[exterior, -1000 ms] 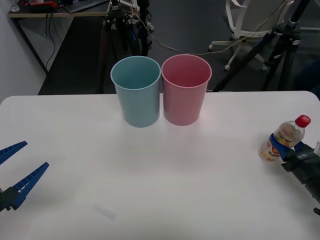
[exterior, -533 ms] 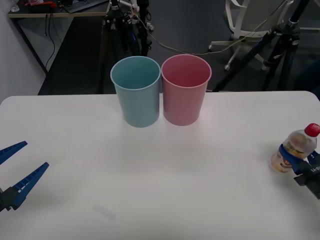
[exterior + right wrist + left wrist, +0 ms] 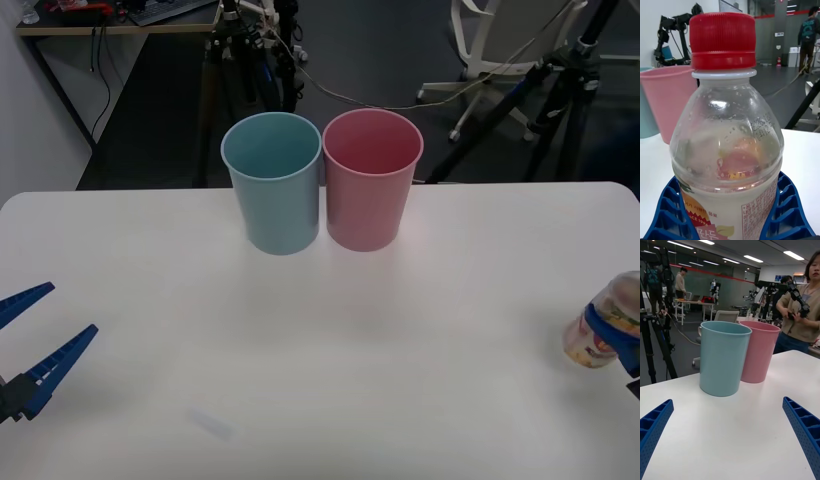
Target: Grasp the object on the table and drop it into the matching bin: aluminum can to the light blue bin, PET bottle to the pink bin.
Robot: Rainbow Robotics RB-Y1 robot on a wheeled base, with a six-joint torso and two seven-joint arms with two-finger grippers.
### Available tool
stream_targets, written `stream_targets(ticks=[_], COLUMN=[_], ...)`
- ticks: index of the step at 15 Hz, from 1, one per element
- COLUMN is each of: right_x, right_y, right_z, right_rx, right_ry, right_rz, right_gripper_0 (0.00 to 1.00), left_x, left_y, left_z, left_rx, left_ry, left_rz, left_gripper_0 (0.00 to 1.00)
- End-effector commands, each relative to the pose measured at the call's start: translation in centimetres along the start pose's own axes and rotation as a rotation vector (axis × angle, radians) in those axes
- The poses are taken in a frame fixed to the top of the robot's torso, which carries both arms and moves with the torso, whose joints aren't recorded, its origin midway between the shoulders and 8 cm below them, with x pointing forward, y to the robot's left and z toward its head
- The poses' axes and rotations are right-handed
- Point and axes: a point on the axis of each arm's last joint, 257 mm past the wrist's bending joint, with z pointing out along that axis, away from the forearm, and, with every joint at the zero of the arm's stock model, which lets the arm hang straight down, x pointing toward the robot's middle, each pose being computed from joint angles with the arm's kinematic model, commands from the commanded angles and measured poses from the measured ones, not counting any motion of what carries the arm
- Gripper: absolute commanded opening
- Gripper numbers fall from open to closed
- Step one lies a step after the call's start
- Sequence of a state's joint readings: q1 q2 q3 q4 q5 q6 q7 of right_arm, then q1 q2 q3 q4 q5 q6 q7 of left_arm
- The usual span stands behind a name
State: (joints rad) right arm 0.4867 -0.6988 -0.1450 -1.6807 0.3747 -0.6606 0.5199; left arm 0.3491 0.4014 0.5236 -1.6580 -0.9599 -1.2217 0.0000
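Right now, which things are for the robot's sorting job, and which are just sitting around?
For the job:
- bottle, between the right gripper's fingers
- pink bin, where it should go
- light blue bin, for cans
- table

Just around:
- left gripper, open and waiting over the table's left side
- tripods and office chair behind the table

Between the right jaws, the bottle (image 3: 728,150) carries the only legible print: its label (image 3: 715,221) shows "SINCE 1996" on a red band and Korean characters below. Small dotted code on the clear shoulder is too faint to read.
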Motion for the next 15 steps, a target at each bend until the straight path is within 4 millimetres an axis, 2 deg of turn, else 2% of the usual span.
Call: stream_targets(ticks=[1,6,11,15], right_x=[-3.9,-9.3,-15.3,-18.5], right_y=[1.2,3.6,7.4,9.9], right_z=[0.0,2.0,3.9,5.7], right_rx=[-0.044,-0.108,-0.181,-0.203], right_ry=[-0.006,-0.014,-0.007,-0.014], right_rz=[-0.019,-0.022,0.007,0.004], right_gripper_0=[0.0,0.0,0.0,0.0], left_x=[0.0,0.0,0.0,0.0], left_y=[0.0,0.0,0.0,0.0], left_z=[0.0,0.0,0.0,0.0], left_rx=[0.0,0.0,0.0,0.0], left_ry=[0.0,0.0,0.0,0.0], left_rz=[0.0,0.0,0.0,0.0], left_gripper_0=[1.0,1.0,1.0,1.0])
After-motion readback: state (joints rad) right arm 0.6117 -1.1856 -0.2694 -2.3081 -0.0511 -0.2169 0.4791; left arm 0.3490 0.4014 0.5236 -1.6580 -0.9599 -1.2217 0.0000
